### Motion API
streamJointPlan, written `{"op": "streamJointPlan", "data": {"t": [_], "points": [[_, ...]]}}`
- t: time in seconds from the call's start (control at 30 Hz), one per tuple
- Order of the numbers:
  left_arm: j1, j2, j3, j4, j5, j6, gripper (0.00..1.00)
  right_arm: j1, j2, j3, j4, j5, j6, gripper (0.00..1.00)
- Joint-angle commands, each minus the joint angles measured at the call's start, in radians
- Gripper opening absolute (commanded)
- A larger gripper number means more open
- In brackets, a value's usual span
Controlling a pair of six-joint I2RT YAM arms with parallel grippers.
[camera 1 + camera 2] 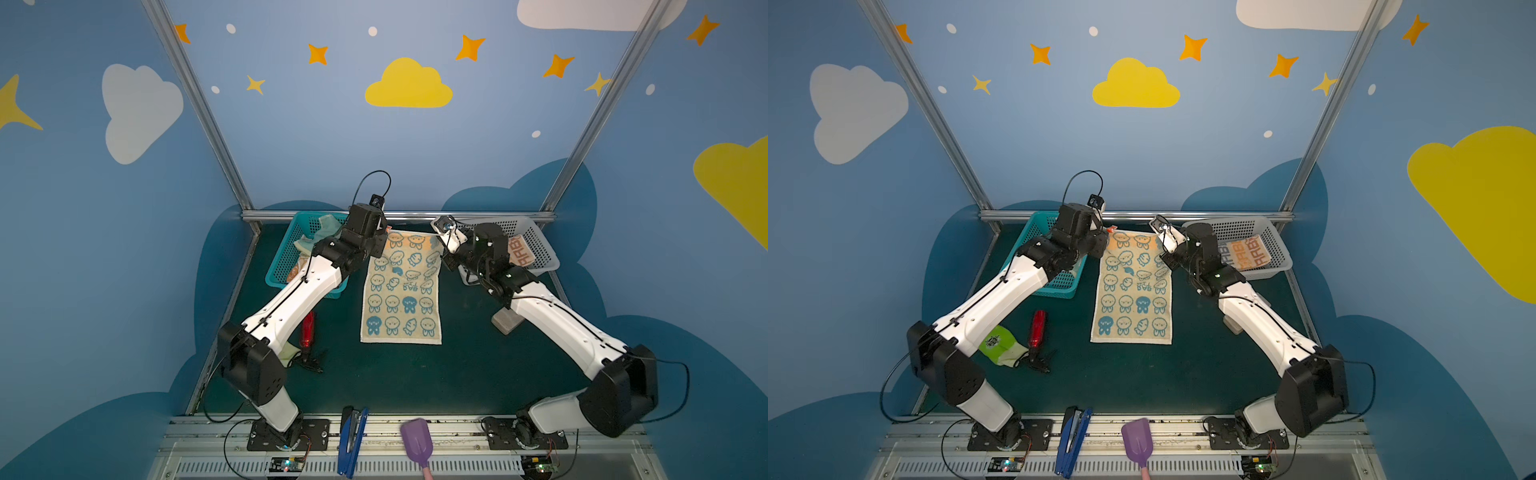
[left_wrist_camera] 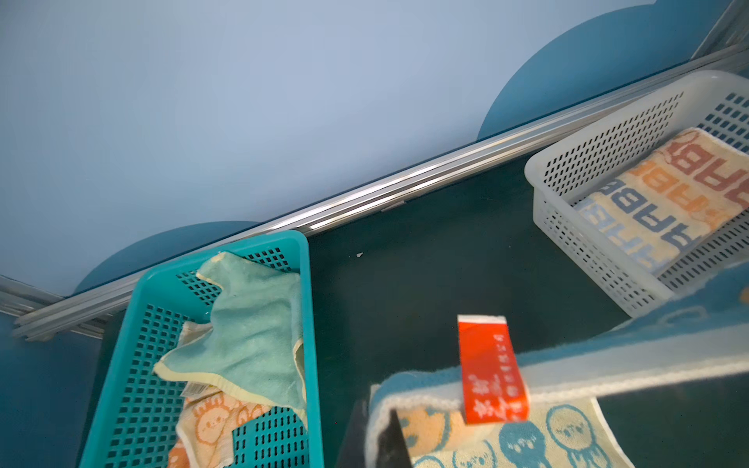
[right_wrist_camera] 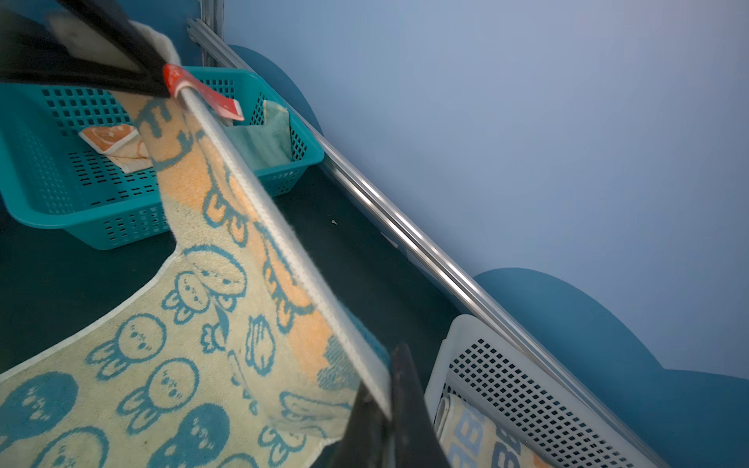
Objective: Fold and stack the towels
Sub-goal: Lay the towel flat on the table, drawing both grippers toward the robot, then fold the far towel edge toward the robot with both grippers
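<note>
Folding of the rabbit towel [image 1: 401, 291] is in hand: left end effector [image 1: 385, 229] and right end effector [image 1: 439, 235] each clench a far corner, the rest lying on the worktop [image 1: 415, 374]; next, likely, carry both corners to the near hem.

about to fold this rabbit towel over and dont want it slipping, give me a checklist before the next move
1. left gripper shut on a far corner of the rabbit towel: ok
2. right gripper shut on the other far corner: ok
3. far hem taut between them: ok
4. near hem lying flat on the table: ok
5. grey block apart from the towel: ok
6. how deep each gripper bites: cannot tell
</note>
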Motion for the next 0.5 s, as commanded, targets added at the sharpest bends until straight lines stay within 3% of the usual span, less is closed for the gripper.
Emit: {"op": "streamJointPlan", "data": {"t": [0.0,0.47], "points": [[0.068,0.059,0.026,0.011,-0.086,-0.020,0.04,-0.056,0.049,0.059,0.048,0.034,-0.026,0.00],[0.089,0.310,0.155,0.041,-0.092,0.023,0.04,-0.111,0.235,0.057,0.064,-0.017,-0.020,0.00]]}}
